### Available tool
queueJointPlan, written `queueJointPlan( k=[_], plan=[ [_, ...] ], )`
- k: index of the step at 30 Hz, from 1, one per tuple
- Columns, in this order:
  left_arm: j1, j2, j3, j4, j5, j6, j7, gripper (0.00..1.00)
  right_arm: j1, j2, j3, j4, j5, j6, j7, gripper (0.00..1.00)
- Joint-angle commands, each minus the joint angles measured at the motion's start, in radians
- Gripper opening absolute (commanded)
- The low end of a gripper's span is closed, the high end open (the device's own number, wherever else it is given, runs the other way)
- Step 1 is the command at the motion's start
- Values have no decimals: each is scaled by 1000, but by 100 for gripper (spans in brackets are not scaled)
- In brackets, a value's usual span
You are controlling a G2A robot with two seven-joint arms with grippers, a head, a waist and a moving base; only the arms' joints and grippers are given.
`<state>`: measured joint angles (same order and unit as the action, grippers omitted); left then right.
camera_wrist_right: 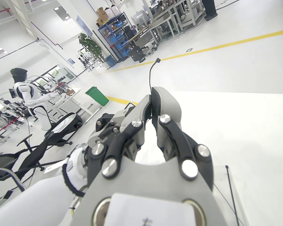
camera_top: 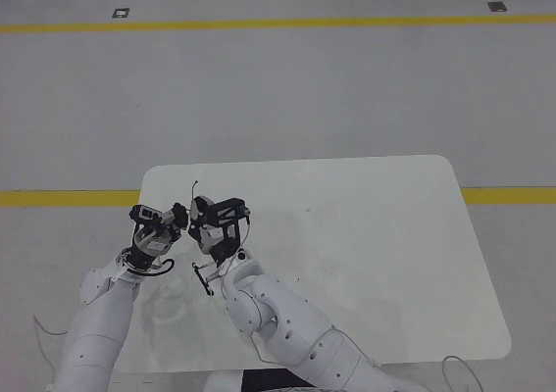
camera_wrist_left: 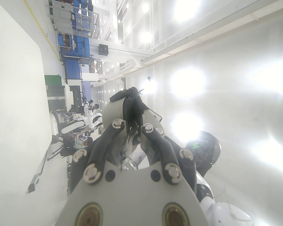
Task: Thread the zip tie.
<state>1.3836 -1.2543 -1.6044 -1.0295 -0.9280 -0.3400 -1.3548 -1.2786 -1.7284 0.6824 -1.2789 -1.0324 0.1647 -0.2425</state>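
Robotics lab: humanoid robot (camera_wrist_right: 23, 88), parts shelves (camera_wrist_right: 115, 37), workbenches (camera_wrist_right: 166, 21)

A white desk (camera_top: 376, 255) with rounded corners stood on a pale grey floor (camera_top: 278, 98). One yellow line (camera_top: 258, 24) crossed the floor well beyond the desk, and a second yellow line (camera_top: 532, 195) ran beneath the desk near its far edge. A small dark square (camera_top: 121, 13) and another square (camera_top: 496, 6) lay just past the farther line. In the hall behind, a green bin (camera_wrist_right: 97, 95) stood on the floor. Blue shelving (camera_wrist_right: 113, 36) held boxes, with a leafy plant (camera_wrist_right: 90, 44) just beside it. A white humanoid (camera_wrist_right: 29, 95) with a black head stood farther off, and a black office chair (camera_wrist_right: 30, 151) was nearer.
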Motion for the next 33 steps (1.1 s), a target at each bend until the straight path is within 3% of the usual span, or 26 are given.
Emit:
queueJointPlan(
  k=[1,5,7,8,16,22,26,31,33],
  plan=[
    [0,0,0,0,0,0,0,0,0,0,-1,0,1,0,0,0],
    [0,0,0,0,0,0,0,0,-2,1,0,-2,4,4,-2,0],
    [0,0,0,0,0,0,0,0,-5,2,2,-5,9,6,-7,49],
    [0,0,0,0,0,0,0,0,-6,3,4,-8,12,7,-10,100],
    [0,0,0,0,0,0,0,0,-32,14,20,-32,21,0,-39,100],
    [0,0,0,0,0,0,0,0,-70,30,58,-64,66,-79,-6,100],
    [0,0,0,0,0,0,0,0,-70,30,58,-64,66,-79,-6,100],
    [16,1,8,-41,-44,82,59,0,-70,30,58,-64,66,-79,-6,100],
    [22,1,7,-49,-87,137,64,0,-81,32,75,-71,101,-96,-4,100]
  ],
)
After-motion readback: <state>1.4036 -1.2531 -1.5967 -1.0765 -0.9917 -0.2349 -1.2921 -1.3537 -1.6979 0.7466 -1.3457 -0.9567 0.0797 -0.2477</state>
